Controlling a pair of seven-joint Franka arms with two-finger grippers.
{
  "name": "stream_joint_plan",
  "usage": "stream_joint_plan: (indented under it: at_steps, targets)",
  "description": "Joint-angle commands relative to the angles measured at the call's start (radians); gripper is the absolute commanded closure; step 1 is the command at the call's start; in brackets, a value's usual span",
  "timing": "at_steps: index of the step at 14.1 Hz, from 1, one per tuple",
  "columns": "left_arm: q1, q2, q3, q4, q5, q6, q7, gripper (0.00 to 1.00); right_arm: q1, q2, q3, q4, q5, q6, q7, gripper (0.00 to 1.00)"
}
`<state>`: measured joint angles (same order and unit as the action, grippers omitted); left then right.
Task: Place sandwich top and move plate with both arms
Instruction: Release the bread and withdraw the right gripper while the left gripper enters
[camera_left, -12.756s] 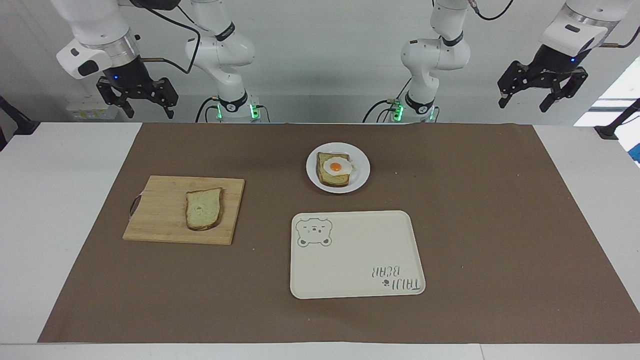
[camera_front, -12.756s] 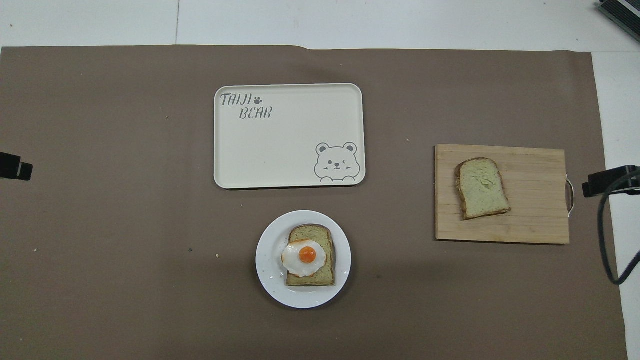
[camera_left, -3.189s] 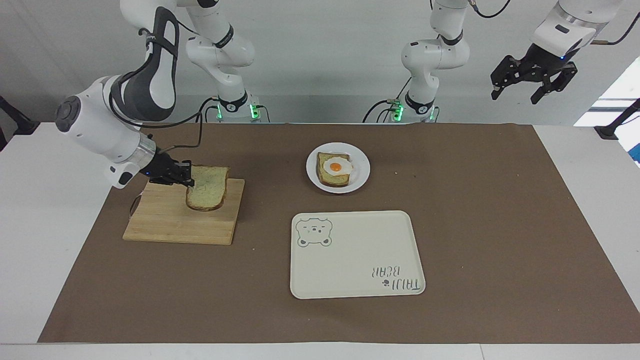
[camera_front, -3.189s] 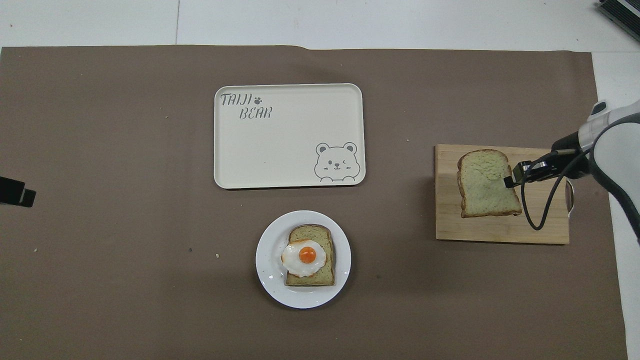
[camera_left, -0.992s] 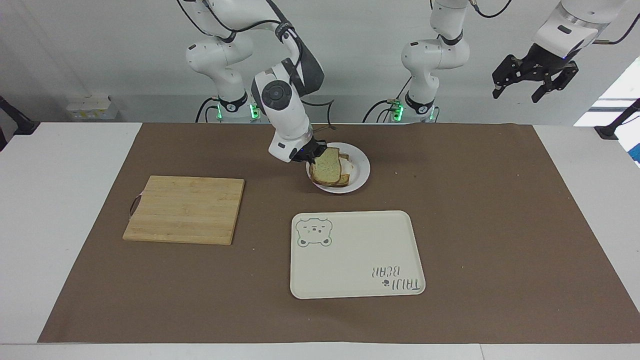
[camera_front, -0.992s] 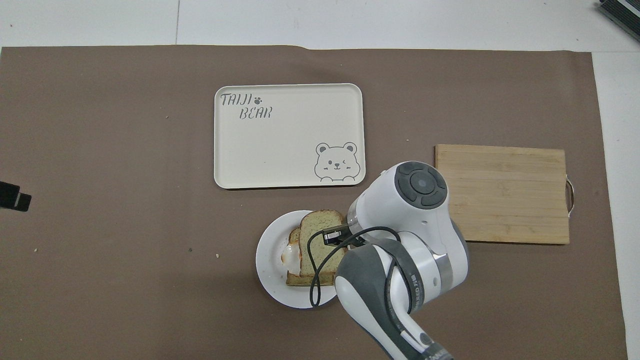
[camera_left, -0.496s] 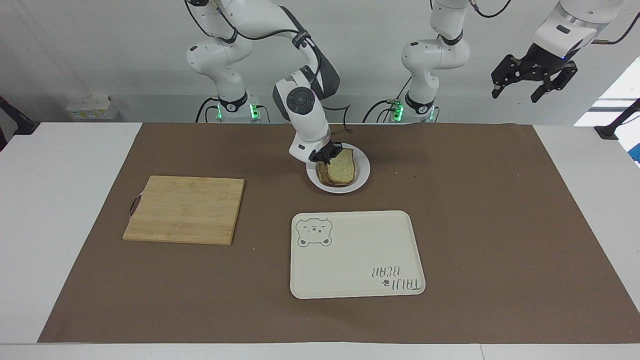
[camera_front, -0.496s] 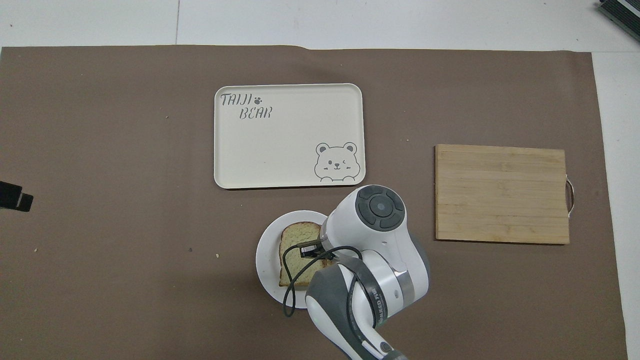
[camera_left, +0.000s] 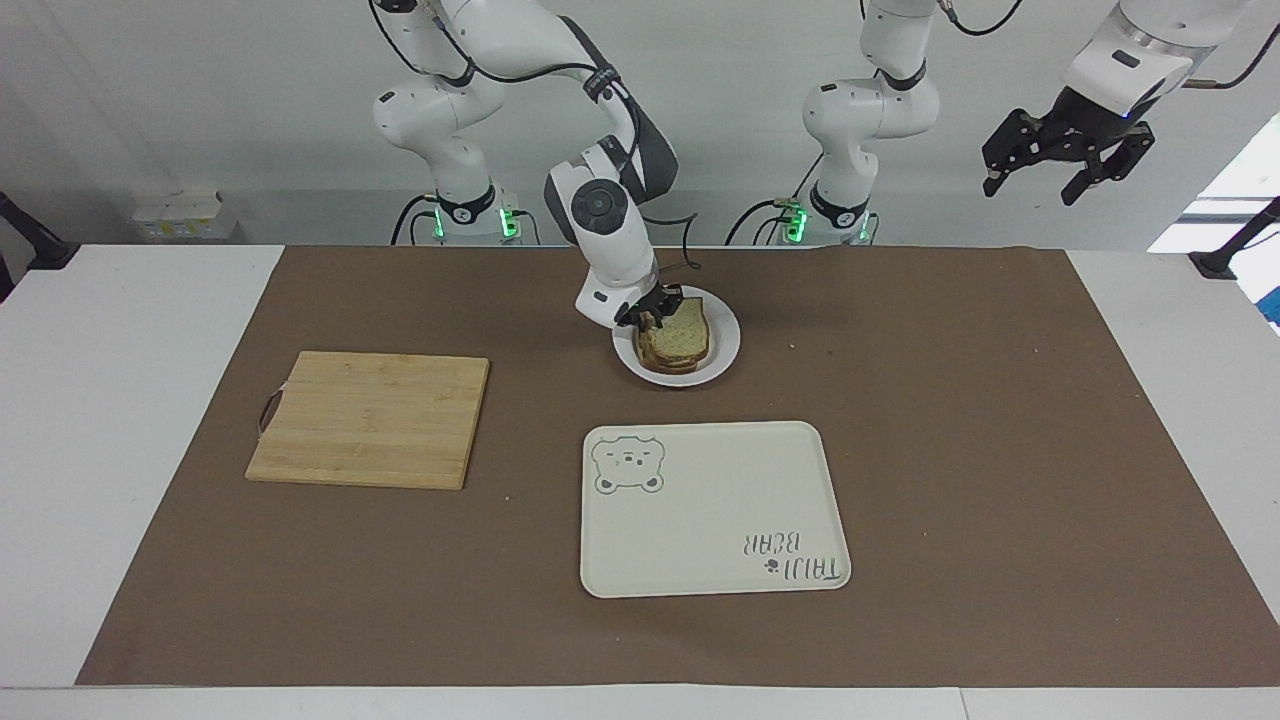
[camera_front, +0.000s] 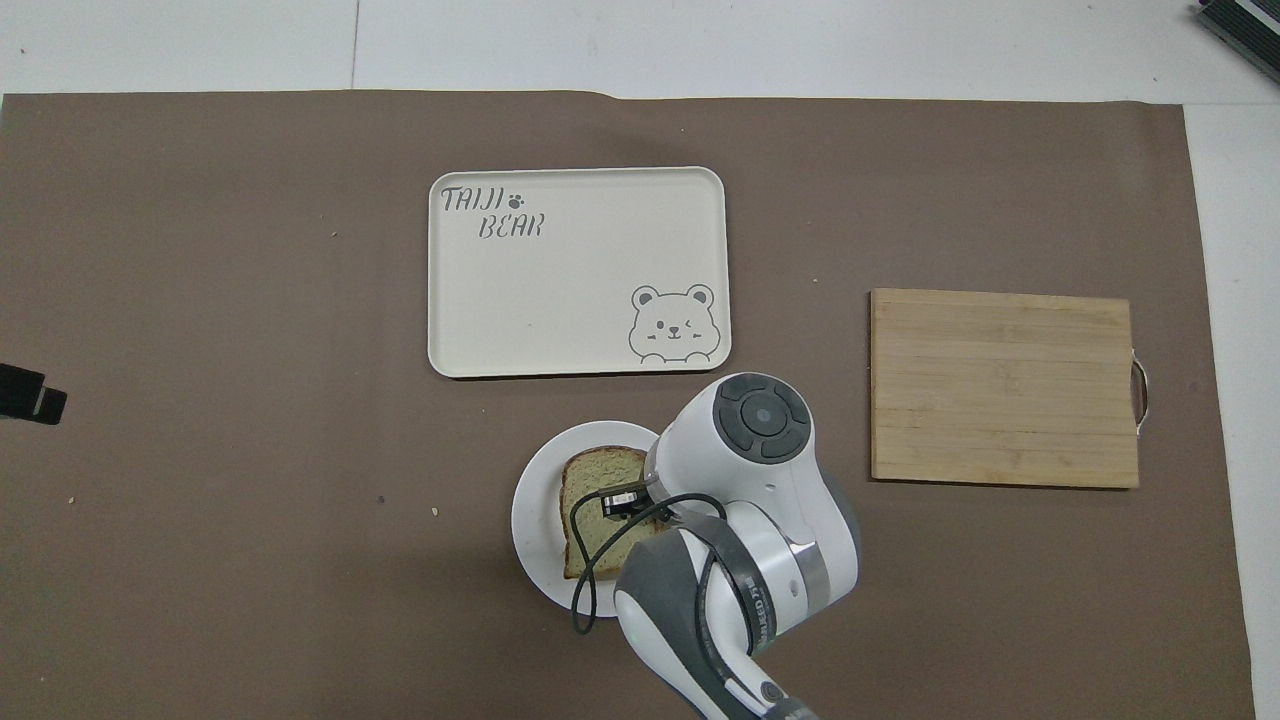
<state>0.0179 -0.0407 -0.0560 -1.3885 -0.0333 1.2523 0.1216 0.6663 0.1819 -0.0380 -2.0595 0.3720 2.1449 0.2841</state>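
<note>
The sandwich top (camera_left: 686, 334) is a pale slice with brown crust. It lies on the lower slice on the small white plate (camera_left: 727, 347), and the fried egg is hidden under it. My right gripper (camera_left: 658, 311) is down at the plate and shut on the edge of the slice that faces the right arm's end of the table. In the overhead view the right arm covers part of the plate (camera_front: 531, 512), while the slice (camera_front: 590, 482) and the right gripper (camera_front: 623, 500) show beside it. My left gripper (camera_left: 1063, 165) waits open, raised high at the left arm's end of the table.
A cream tray with a bear drawing (camera_left: 712, 510) lies farther from the robots than the plate. A bare wooden cutting board (camera_left: 368, 419) lies toward the right arm's end of the table. A brown mat (camera_left: 1000, 420) covers the table.
My right gripper carried the slice from the cutting board to the plate. In the last half second it lowered the slice onto the egg slice. The left arm has not moved.
</note>
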Motion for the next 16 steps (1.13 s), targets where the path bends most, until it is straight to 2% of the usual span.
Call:
stream_joint_plan:
  at_steps: [1, 7, 11, 16]
  targets:
    - [-0.004, -0.025, -0.008, -0.027, -0.010, -0.013, -0.014, 0.00, -0.002, -0.022, -0.011, 0.025, 0.007, -0.006, -0.005, 0.00]
    - [-0.015, -0.025, -0.031, -0.026, -0.011, -0.020, -0.016, 0.00, -0.091, -0.122, -0.016, 0.050, -0.158, -0.108, -0.008, 0.00]
    - [-0.010, -0.025, -0.030, -0.026, -0.020, -0.014, -0.014, 0.00, -0.184, -0.145, -0.014, 0.131, -0.257, -0.275, -0.011, 0.00]
    - [-0.004, -0.021, -0.024, -0.017, -0.024, -0.005, -0.007, 0.00, -0.333, -0.185, -0.014, 0.140, -0.263, -0.382, -0.013, 0.00]
